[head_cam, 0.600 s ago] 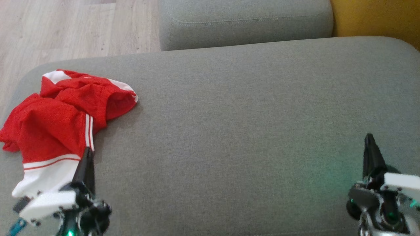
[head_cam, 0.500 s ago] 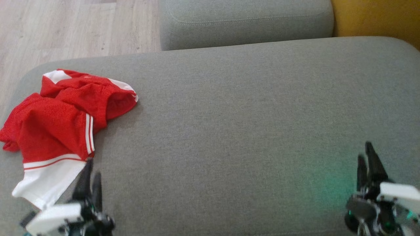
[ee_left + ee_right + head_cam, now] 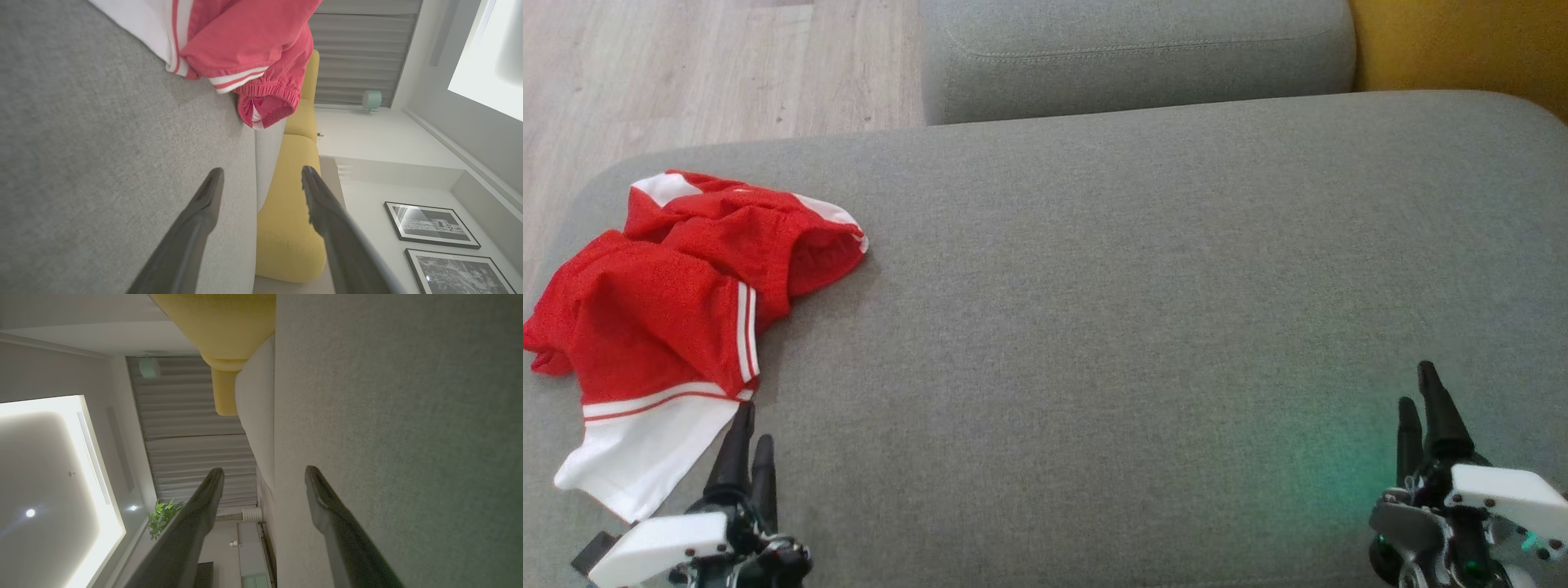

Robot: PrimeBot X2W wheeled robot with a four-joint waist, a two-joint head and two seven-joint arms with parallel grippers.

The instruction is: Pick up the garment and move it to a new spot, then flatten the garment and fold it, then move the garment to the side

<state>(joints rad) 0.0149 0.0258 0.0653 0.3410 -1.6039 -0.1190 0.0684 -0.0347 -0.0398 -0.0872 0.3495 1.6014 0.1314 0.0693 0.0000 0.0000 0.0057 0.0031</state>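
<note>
The garment (image 3: 678, 302), red shorts with white stripes and a white hem, lies crumpled at the left end of the grey sofa cushion (image 3: 1094, 286). My left gripper (image 3: 752, 425) stands open just right of the white hem, apart from the cloth. The left wrist view shows the garment (image 3: 245, 45) ahead of the empty left gripper (image 3: 261, 177), its elastic waistband resting on the cushion. At the lower right, my right gripper (image 3: 1414, 390) is open over bare cushion. Nothing lies between the fingertips of the right gripper (image 3: 264, 475) in its own wrist view.
A second grey cushion (image 3: 1135, 49) sits behind the seat, with a yellow cushion (image 3: 1462, 41) at the back right. Wooden floor (image 3: 686, 65) lies beyond the sofa's left end. Framed pictures (image 3: 433, 224) hang on a wall in the left wrist view.
Both grippers have drawn back toward the bottom edge. The left fingers, which overlapped the garment's hem, now stand clear of it. The garment has not moved.
</note>
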